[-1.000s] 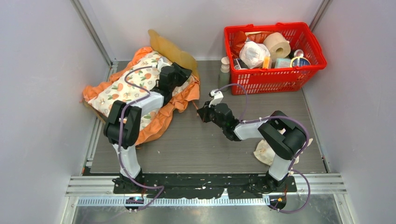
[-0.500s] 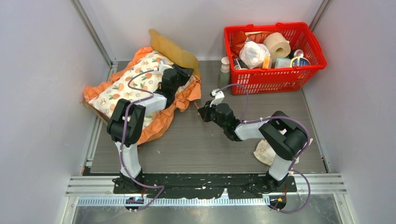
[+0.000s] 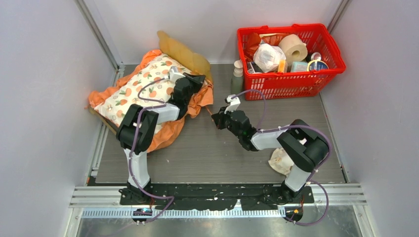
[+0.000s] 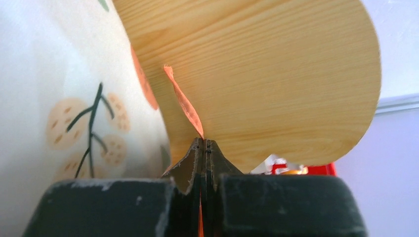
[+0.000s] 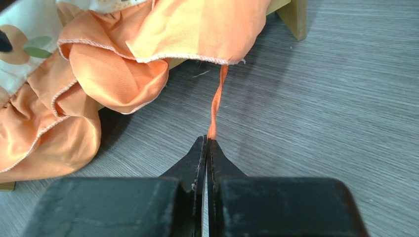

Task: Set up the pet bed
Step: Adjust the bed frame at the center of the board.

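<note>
The pet bed is mostly covered: its light-wood headboard (image 3: 184, 51) rises behind the cream orange-print cushion (image 3: 141, 89), and fills the left wrist view (image 4: 276, 74). One wooden leg (image 5: 295, 17) shows in the right wrist view. My left gripper (image 3: 200, 79) (image 4: 204, 143) is shut on a narrow orange tie strip, just in front of the headboard. My right gripper (image 3: 216, 120) (image 5: 206, 140) is low over the floor beside the bed, shut on a narrow orange strip (image 5: 216, 101) that hangs from the ruffle (image 5: 123, 64).
A red basket (image 3: 286, 85) full of items stands at the back right, with a small bottle (image 3: 238, 69) against its left side. A small cream pillow (image 3: 280, 160) lies by the right arm's base. Grey walls close in on both sides.
The left gripper has shut on an orange tie strip and shifted slightly right. The right gripper, still shut on its strip, has hardly moved.
</note>
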